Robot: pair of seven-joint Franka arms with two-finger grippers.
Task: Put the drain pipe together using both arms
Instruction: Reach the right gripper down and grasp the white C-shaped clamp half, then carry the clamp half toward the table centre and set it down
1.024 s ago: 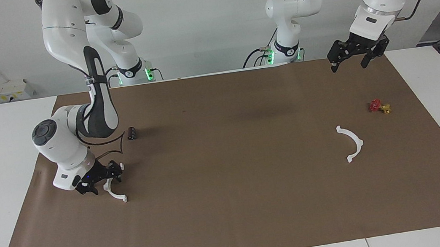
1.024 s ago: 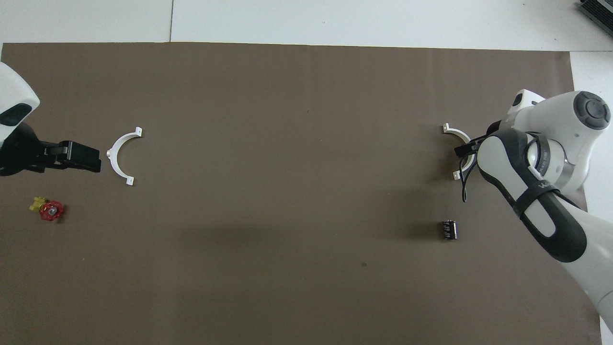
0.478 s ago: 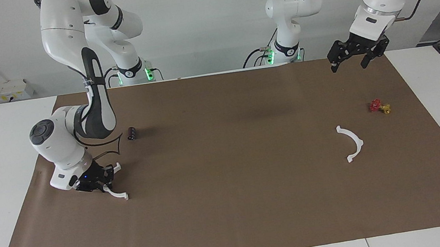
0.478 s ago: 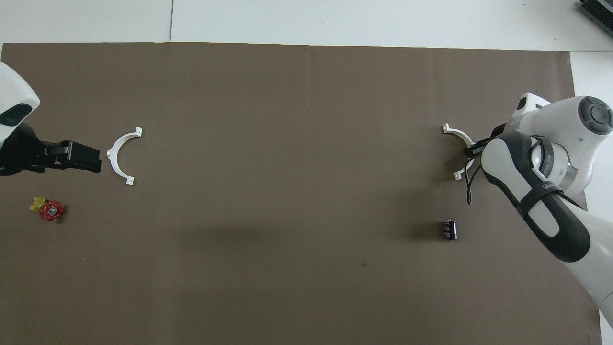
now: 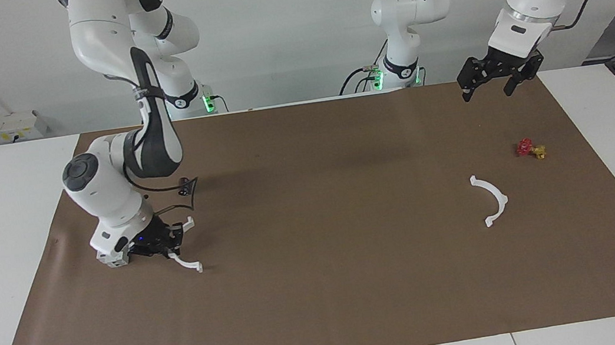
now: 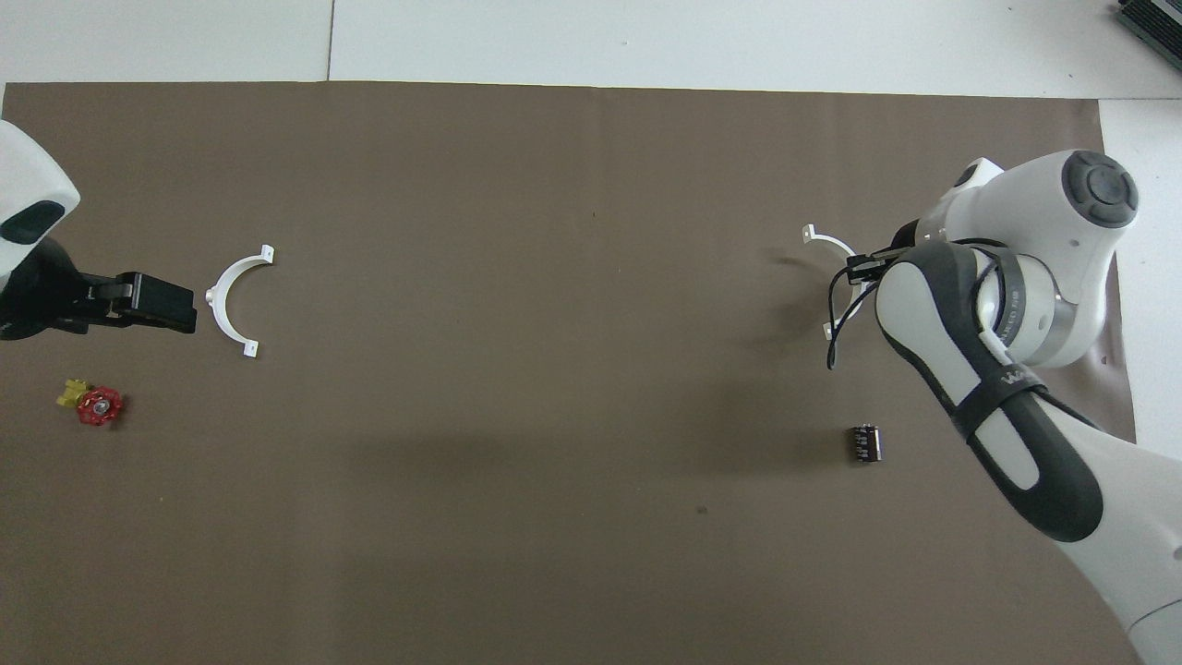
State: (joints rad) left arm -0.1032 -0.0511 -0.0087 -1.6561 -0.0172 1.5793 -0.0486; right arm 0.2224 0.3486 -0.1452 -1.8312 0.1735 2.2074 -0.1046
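Note:
The drain pipe lies in two white half-ring arcs. My right gripper [image 5: 166,247] [image 6: 859,270] is shut on one arc [image 5: 187,263] [image 6: 831,244] and holds it low over the brown mat [image 5: 320,224] at the right arm's end; my wrist hides part of it in the overhead view. The other arc [image 5: 502,194] [image 6: 214,300] lies flat on the mat at the left arm's end. My left gripper [image 5: 487,94] [image 6: 175,314] is open and empty, raised in the air over the mat beside that arc.
A small red-and-yellow valve [image 5: 530,149] [image 6: 92,405] lies nearer to the robots than the loose arc. A small dark part [image 5: 184,184] [image 6: 865,443] lies nearer to the robots than the held arc. A grey-white box [image 5: 10,125] sits off the mat.
My right gripper closed on its arc and carried it toward the middle of the table, with the wrist turning. My left arm stayed still.

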